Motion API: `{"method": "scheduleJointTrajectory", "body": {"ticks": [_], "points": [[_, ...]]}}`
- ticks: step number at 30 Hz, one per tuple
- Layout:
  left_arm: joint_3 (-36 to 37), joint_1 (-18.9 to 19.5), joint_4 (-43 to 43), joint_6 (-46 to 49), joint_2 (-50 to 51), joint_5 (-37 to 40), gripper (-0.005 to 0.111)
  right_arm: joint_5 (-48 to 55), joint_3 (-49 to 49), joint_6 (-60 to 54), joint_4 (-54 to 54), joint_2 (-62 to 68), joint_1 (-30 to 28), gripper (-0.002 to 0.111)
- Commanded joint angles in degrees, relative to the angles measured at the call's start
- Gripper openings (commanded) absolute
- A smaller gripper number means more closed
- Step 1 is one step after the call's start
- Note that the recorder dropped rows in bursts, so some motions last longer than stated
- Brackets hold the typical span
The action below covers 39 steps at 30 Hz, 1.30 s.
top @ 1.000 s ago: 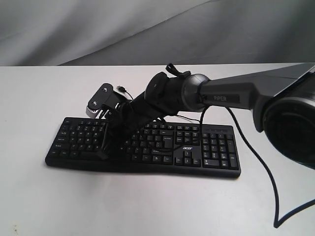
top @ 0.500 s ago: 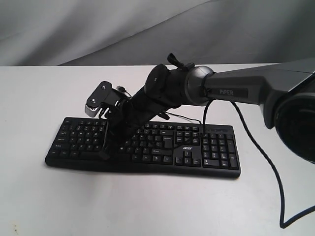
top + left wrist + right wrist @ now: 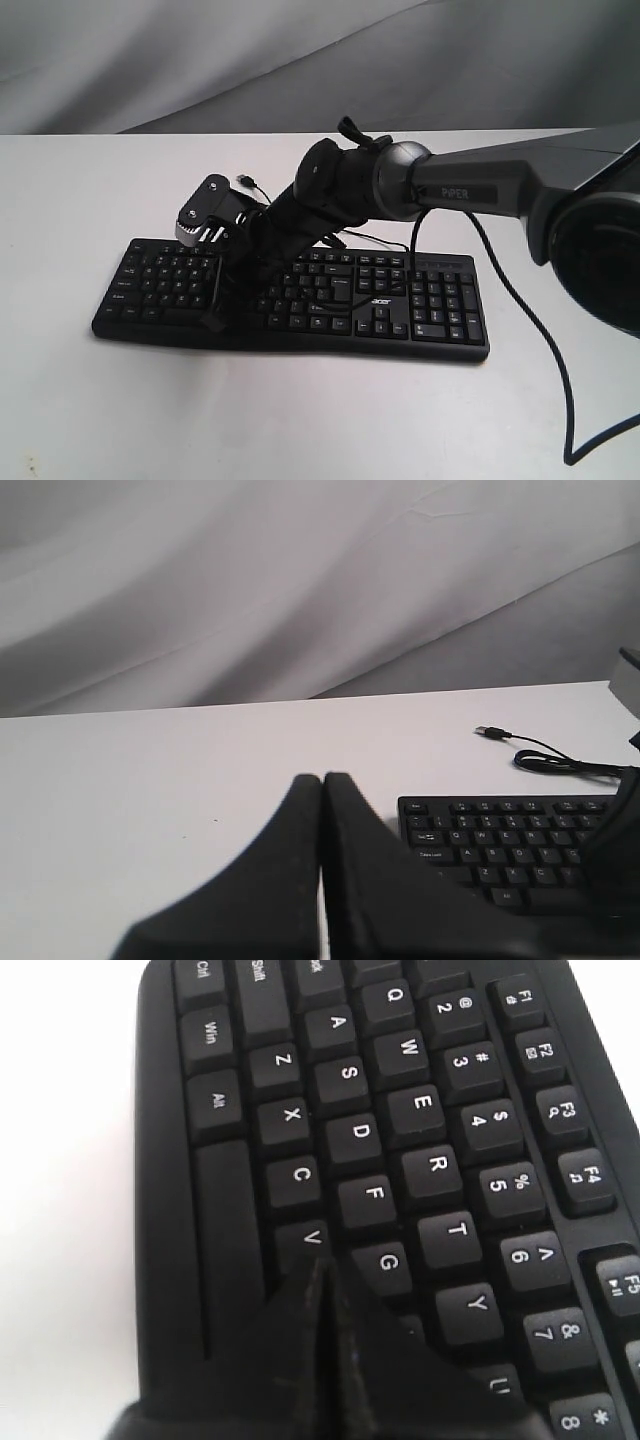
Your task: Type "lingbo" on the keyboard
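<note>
The black keyboard (image 3: 400, 310) lies flat across the white table (image 3: 100, 420), with its acer logo right of the middle. My right gripper (image 3: 215, 322) reaches across from the right and points down onto the bottom letter row. It is shut and holds nothing. In the right wrist view its tips (image 3: 322, 1265) rest at the V key (image 3: 313, 1236), beside G (image 3: 388, 1260), and hide the keys behind them. My left gripper (image 3: 322, 778) is shut and empty, hovering off the end of the keyboard (image 3: 500, 850) near Esc and Tab. The left gripper is out of the exterior view.
The keyboard's thin cable (image 3: 560, 765) curls on the table behind it and ends in a loose USB plug (image 3: 246, 181). The right arm's black cable (image 3: 540, 340) hangs over the table at the right. A grey cloth backdrop (image 3: 200, 60) closes off the far side.
My right gripper has crept slightly toward the keyboard's front edge, still shut. The keyboard has not moved.
</note>
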Motion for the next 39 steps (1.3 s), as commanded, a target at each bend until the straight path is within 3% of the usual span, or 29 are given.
{"method": "scheduleJointTrajectory", "body": {"ticks": [1,15,25,32,39], "points": [[0.3,-0.3,0.0,-0.1,-0.3,-0.4,0.001,-0.2,0.1,0.0,0.0,-0.1,0.1,0.000],[0.3,-0.3,0.0,-0.1,-0.3,-0.4,0.001,-0.1,0.1,0.6,-1.6,-1.0,0.0,0.000],[0.3,-0.3,0.0,-0.1,-0.3,-0.4,0.001,4.2,0.4,7.0,-9.1,-5.7,-4.9,0.000],[0.3,-0.3,0.0,-0.1,-0.3,-0.4,0.001,-2.1,9.4,-1.3,0.1,-8.2,-7.4,0.000],[0.3,-0.3,0.0,-0.1,-0.3,-0.4,0.001,-3.9,10.2,-3.8,2.6,-7.4,-7.4,0.000]]}}
